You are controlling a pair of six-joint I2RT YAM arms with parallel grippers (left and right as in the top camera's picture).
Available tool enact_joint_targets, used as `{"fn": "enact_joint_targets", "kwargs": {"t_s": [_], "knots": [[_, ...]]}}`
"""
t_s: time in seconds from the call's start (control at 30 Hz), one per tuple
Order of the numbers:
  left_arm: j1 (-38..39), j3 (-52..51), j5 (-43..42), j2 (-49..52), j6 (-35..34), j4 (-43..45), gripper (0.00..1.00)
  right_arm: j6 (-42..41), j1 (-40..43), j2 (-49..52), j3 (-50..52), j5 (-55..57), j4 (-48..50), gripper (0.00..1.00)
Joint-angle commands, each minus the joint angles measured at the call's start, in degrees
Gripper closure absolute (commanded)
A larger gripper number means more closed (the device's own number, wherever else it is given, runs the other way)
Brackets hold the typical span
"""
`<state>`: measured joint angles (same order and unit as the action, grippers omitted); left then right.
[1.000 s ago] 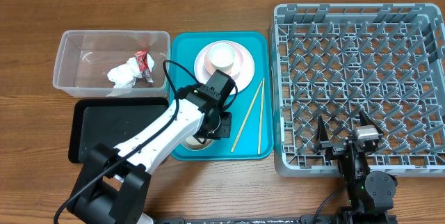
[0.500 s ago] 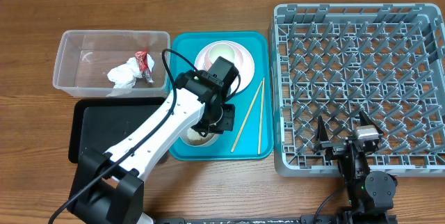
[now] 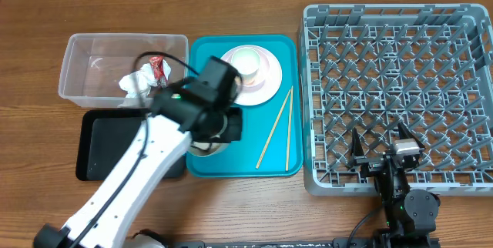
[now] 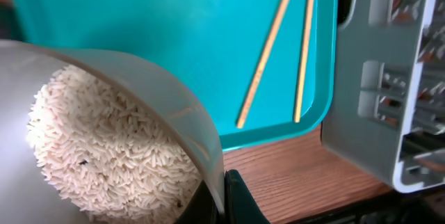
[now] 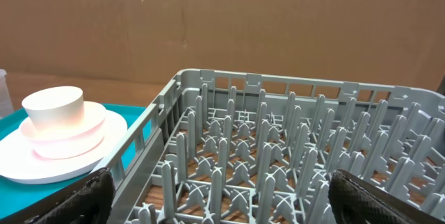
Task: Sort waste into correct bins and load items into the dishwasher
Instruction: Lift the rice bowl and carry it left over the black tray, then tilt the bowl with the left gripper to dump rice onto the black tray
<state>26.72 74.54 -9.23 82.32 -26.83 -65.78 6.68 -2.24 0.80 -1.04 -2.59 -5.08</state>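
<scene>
Left gripper (image 4: 224, 195) is clamping shut on the rim of the white bowl (image 4: 142, 78), and it is now carrying the bowl toward the left edge of the teal serving tray (image 3: 271, 163). A second ago the bowl was sitting low on the near-left part of that tray with the arm reaching in over it. Since then the arm has been swinging leftward, and the bowl is now hanging at the tray's left border, partly hidden under the wrist in the overhead view. The rice (image 4: 104, 147) is still heaping inside the bowl, with none spilling that I can see.

This is looking like the start of the rice-dumping step. The black tray (image 3: 108, 136) is lying just left of the teal tray, and the bowl is probably heading over it to be tipped out before it goes to the rack.

The crumpled napkin (image 3: 135, 82) and the red wrapper (image 3: 158, 67) are already resting in the clear tub (image 3: 85, 48), to the upper left of the teal tray. The pink plate (image 3: 262, 86) with the white cup (image 3: 246, 62) on it is waiting at the tray's far end. The two chopsticks (image 3: 281, 125) are lying along its right side.

Right gripper (image 3: 380, 144) is holding its fingers wide apart and gripping nothing. It is idling over the near edge of the grey dish rack (image 3: 400, 17), which stands right of the teal tray and is holding no dishes yet.
</scene>
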Motion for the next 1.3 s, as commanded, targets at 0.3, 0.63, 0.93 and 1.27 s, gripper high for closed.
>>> {"fn": "enact_joint_targets", "kwargs": {"t_s": [0.3, 0.63, 0.93, 1.27], "knots": [[-20.0, 1.6, -13.5, -2.2, 12.0, -4.6, 0.96, 0.2, 0.2, -0.6, 0.6, -0.1, 0.4, 0.0], [-35.5, 0.9, -25.8, -2.2, 23.5, -8.5, 0.96, 0.2, 0.2, -0.6, 0.6, -0.1, 0.4, 0.0], [-46.4, -5.4, -34.1, -2.2, 30.8, -7.7, 0.96, 0.2, 0.2, -0.6, 0.6, -0.1, 0.4, 0.0], [-59.2, -14.1, -44.5, -0.9, 32.9, -0.8, 0.96, 0.2, 0.2, -0.6, 0.6, -0.1, 0.4, 0.0]]}}
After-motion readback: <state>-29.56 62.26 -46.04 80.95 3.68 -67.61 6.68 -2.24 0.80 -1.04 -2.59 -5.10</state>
